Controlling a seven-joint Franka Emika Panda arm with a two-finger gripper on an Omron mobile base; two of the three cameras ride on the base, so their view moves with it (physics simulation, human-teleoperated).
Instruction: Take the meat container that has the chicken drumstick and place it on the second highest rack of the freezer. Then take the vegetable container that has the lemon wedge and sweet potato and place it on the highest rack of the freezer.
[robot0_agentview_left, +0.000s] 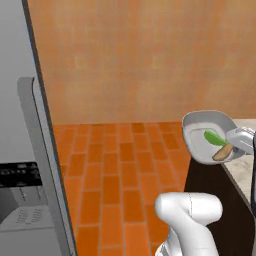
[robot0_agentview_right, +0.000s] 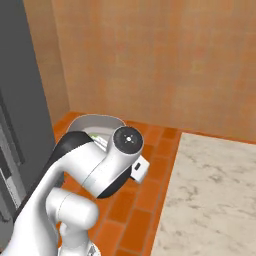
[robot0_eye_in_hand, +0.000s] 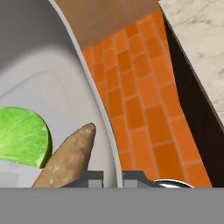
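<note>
The grey vegetable container (robot0_agentview_left: 199, 131) hangs in the air over the floor, just left of the counter's end. Inside it lie a green lemon wedge (robot0_agentview_left: 215, 138) and a brown sweet potato (robot0_agentview_left: 223, 152). My gripper (robot0_agentview_left: 233, 143) is shut on the container's right rim. Up close, the rim (robot0_eye_in_hand: 94, 94) runs down between my fingertips (robot0_eye_in_hand: 90, 177), the lemon wedge (robot0_eye_in_hand: 21, 138) lies at the left and the sweet potato (robot0_eye_in_hand: 66, 158) beside it. From the right base camera, part of the container (robot0_agentview_right: 93, 121) peeks out behind my arm.
A tall grey freezer door (robot0_agentview_left: 35, 150) stands at the left, with a dispenser panel (robot0_agentview_left: 20, 175) on it. The marble counter (robot0_agentview_right: 215, 190) and its dark side (robot0_agentview_left: 220, 200) are at the right. Orange brick floor (robot0_agentview_left: 120, 175) lies between them, with a tan wall behind.
</note>
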